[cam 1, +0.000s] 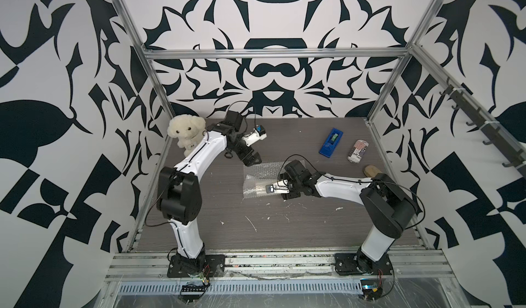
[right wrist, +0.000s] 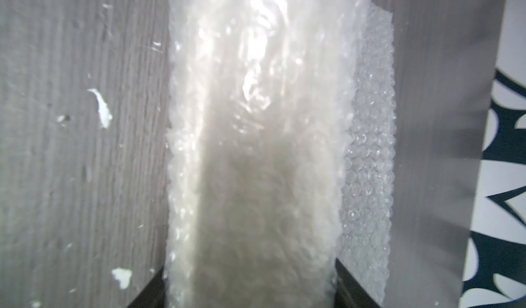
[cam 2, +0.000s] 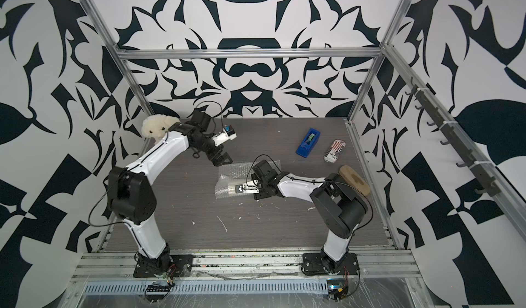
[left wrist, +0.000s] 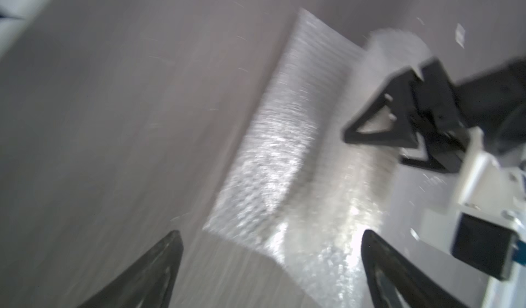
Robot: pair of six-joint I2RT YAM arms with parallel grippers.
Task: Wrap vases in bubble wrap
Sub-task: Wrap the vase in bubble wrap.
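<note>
On the grey wood-grain table, just 9 o'clock of centre, the crinkly clear bubble wrap forms a loose sleeve, and the cream vase lies on its side inside it, its long axis running from 9 to 3 o'clock. Through the shiny film the vase reads as a pale smooth cylinder; its ribs cannot be made out. A single flat layer of round bubbles spreads beside the roll toward 12 o'clock. The right gripper reaches in from 3 o'clock and its dark fingers clasp the wrapped vase on both sides. The left gripper hangs over the sheet's 11 o'clock corner with its jaws spread wide and nothing between them. Toward 2 o'clock sit a blue plastic tape dispenser carrying a green roll and a red-striped can on its side; a fluffy cream plush toy sits at 10 o'clock.
</note>
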